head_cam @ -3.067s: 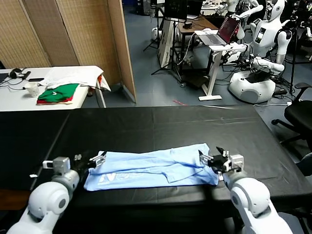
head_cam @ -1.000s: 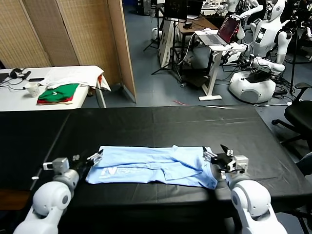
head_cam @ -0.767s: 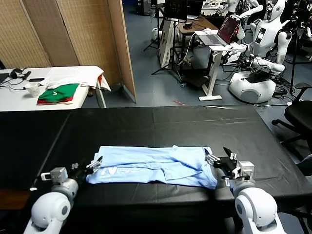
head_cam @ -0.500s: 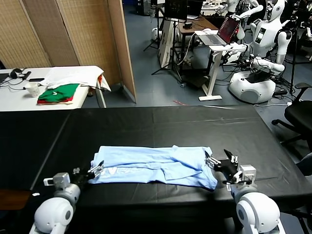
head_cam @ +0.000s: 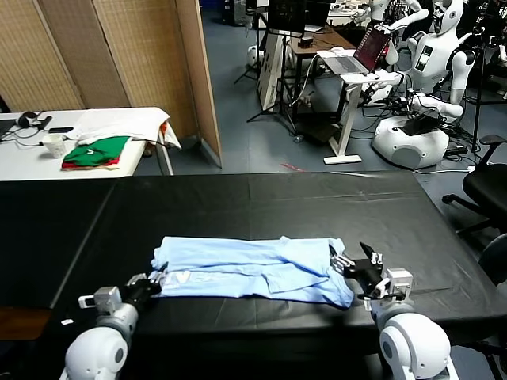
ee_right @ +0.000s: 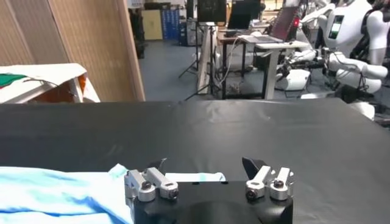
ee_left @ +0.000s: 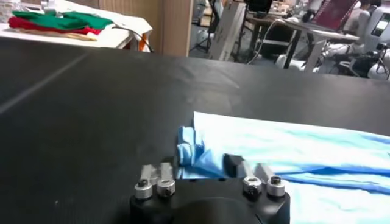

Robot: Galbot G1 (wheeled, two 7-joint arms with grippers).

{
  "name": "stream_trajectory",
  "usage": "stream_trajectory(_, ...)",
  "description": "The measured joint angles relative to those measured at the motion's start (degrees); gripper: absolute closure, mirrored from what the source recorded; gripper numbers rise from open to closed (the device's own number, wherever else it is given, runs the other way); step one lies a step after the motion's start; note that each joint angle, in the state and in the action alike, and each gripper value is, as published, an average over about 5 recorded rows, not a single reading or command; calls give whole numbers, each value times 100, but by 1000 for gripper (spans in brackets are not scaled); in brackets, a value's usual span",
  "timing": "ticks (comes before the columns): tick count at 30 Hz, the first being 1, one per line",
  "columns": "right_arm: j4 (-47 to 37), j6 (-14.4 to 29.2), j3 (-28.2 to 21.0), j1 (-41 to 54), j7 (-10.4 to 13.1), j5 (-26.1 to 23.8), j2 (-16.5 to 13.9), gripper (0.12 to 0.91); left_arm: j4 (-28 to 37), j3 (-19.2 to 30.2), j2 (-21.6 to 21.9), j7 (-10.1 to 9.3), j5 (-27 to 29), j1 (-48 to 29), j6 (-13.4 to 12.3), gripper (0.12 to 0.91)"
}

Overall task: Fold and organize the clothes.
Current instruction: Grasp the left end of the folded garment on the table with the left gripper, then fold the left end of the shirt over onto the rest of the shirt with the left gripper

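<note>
The left gripper [head_cam: 156, 279] is closing on the pale light-blue thin T-shirt's [head_cam: 253, 267] corner; the right gripper [head_cam: 348, 265] waits with fingers apart beside its opposite end

Woven screen [head_cam: 119, 55], white side table [head_cam: 32, 154]

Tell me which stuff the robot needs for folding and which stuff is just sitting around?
Needed for the job:
- pale light-blue thin T-shirt with white lettering, lying on the black table
- left gripper, closing on the shirt's corner
- right gripper, open at the shirt's other end

Just lying about:
- green-and-red folded garments
- white cloth
- open laptop
</note>
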Motion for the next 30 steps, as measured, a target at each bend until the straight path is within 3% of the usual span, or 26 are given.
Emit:
stream_trajectory(2,1,2,-1,-1,0,-8,17,118,7,-23,18,5,-140,-7,41,864)
stream_trajectory(7,21,22,5,-47,0,-25,28,118,-67,-53,109,85,242,71,-157,849)
stream_trajectory(17,-15,102,-68,-121,6,-37,5,118,-347,-419,642,119,2787,561,-987,851)
stream_trajectory(20,-12,136,-116,-165,7,-53,37,118,-419,-621,807,109,3235,740,-1127,851)
stream_trajectory(25,61,290,-98,-290,-8,-58,97,118,-596,-664,810,91,3184,794,-1060,851)
stream_trajectory(30,134,571,28,-537,-101,-128,167,118,-818,-342,515,100,2358,687,-821,851)
